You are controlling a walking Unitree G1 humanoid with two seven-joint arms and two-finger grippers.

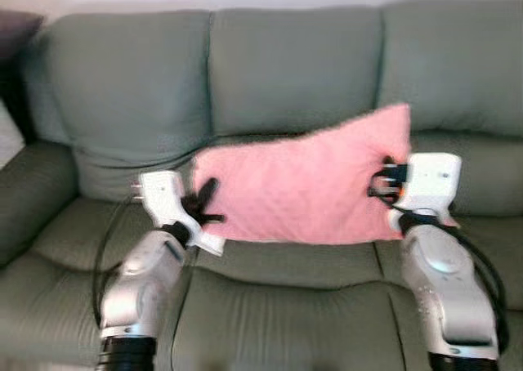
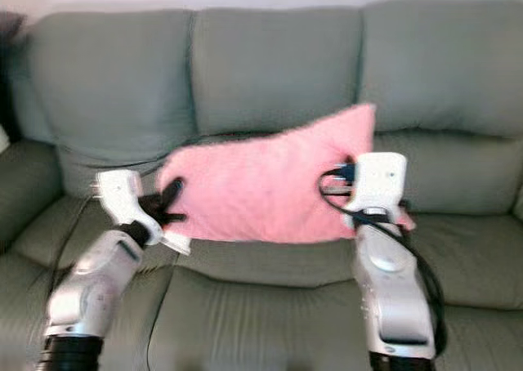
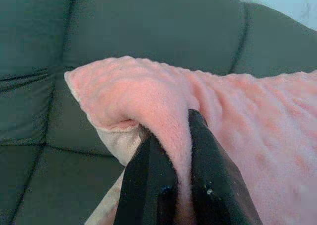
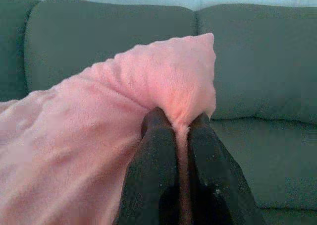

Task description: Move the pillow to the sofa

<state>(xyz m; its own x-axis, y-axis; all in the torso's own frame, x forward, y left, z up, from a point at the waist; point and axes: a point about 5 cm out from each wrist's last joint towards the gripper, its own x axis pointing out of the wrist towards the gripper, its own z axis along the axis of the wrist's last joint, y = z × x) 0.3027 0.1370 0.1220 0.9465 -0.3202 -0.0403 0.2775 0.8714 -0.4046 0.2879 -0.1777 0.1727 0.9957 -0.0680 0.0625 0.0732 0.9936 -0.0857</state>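
1. A grey-green sofa with three back cushions and wide seat cushions spans the head views, directly in front of the robot.

2. The pink pillow is stretched out in front of the sofa's middle back cushion, above the middle seat cushion. It is tilted, its corner on the robot's right higher than the one on the left. Its lower edge is held clear of the seat.

3. Both silver arms reach forward from the bottom of the head views, one at each end of the pillow, with black cables running along them.

4. The left end effector is clenched on the pillow's left edge. In the left wrist view its two black fingers pinch a fold of the pink fabric, with a paler underside showing beside them.

5. The right end effector is clenched on the pillow's right edge, just below the raised corner. In the right wrist view its fingers squeeze a thin ridge of fabric between them.
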